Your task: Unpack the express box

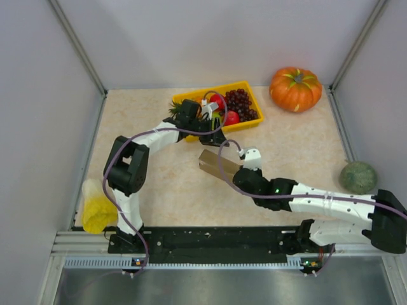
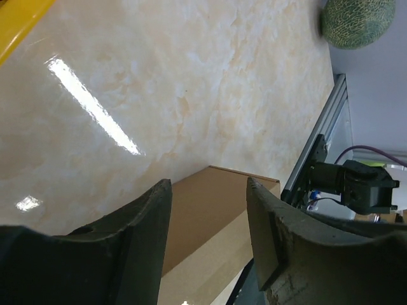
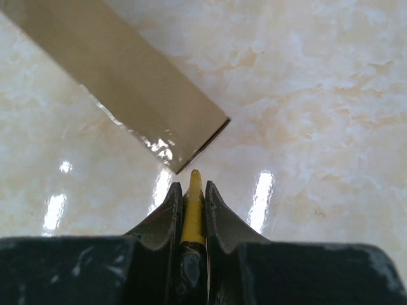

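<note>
Right end effector (image 3: 191,188), clenched on a yellow tool (image 3: 193,216), may cut the express box (image 3: 121,76) open; left end effector (image 2: 209,185), released, seems not to brace it.

Robot lab cell, grey panels (image 1: 38,95), aluminium rail (image 1: 63,240)

Brown express box (image 1: 213,164), yellow tray (image 1: 222,88), yellow tool (image 3: 193,210), orange pumpkin (image 1: 295,89), cream marbled table (image 1: 299,146).
</note>
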`<state>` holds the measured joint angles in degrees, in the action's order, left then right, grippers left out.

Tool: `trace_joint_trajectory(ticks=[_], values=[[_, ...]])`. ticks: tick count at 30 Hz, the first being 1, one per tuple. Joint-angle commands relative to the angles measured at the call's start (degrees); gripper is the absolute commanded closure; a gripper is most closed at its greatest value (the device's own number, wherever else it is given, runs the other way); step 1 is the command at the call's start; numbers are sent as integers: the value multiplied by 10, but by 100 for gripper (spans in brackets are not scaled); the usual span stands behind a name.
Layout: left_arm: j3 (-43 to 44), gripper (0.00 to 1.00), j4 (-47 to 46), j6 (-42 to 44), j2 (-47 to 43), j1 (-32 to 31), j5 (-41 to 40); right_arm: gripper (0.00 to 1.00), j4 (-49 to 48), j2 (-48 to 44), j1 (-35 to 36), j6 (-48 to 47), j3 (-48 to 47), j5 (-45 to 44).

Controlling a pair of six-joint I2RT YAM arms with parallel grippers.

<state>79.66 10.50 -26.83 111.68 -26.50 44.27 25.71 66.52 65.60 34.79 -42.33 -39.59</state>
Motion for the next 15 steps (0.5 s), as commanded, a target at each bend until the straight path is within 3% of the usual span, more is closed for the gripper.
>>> trace_joint_trajectory(ticks=[1, 10, 15], values=[[16, 45, 9, 49, 4, -15, 2, 100, -51, -51, -57, 13, 29, 39], [33, 44, 99, 161, -1, -64, -51, 100, -153, -57, -147, 5, 70, 137], [19, 44, 117, 150, -15, -70, -94, 100, -181, -26, -173, 12, 53, 159]])
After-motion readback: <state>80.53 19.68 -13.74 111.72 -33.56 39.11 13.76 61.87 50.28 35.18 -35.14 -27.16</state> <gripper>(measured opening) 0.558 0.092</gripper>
